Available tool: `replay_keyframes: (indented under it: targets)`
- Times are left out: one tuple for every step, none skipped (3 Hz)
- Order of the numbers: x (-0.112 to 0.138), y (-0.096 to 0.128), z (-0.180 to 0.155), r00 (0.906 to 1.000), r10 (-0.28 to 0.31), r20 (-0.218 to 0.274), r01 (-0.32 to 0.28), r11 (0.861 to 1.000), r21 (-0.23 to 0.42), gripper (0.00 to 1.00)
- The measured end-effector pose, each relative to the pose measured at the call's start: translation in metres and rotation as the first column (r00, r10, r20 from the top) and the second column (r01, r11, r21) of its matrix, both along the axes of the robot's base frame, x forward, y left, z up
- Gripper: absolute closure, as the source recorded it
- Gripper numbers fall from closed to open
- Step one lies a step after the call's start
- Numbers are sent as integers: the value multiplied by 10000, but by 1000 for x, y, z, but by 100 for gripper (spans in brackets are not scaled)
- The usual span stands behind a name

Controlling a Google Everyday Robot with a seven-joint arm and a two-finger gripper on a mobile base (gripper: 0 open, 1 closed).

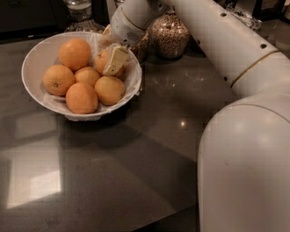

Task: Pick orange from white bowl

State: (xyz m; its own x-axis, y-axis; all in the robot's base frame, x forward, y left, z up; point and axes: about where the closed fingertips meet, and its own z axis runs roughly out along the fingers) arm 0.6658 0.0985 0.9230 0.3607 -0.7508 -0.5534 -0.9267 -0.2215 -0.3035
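Note:
A wide white bowl (36,59) with a crinkled liner stands at the back left of the dark table and holds several oranges. My gripper (108,56) reaches down into the bowl's right rear part. Its fingers straddle one deep orange fruit, the orange (100,62): a cream finger (115,60) lies against its front right side, and the other finger is mostly hidden behind it. The orange still rests among the others. My white arm (213,41) stretches in from the right and hides the bowl's far right rim.
A glass jar of brown grains (169,34) stands just right of the bowl, behind the arm. Another glass jar (79,9) stands behind the bowl. The robot's white body (244,167) fills the lower right. The dark table (113,172) extends to the front.

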Motion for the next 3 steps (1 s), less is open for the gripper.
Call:
replay_keyframes:
  targets:
    - [0, 0, 1, 10000, 0, 0, 0, 10000, 0, 37]
    - [0, 0, 1, 10000, 1, -1, -1, 10000, 0, 56]
    - [0, 0, 1, 10000, 1, -1, -1, 10000, 0, 79]
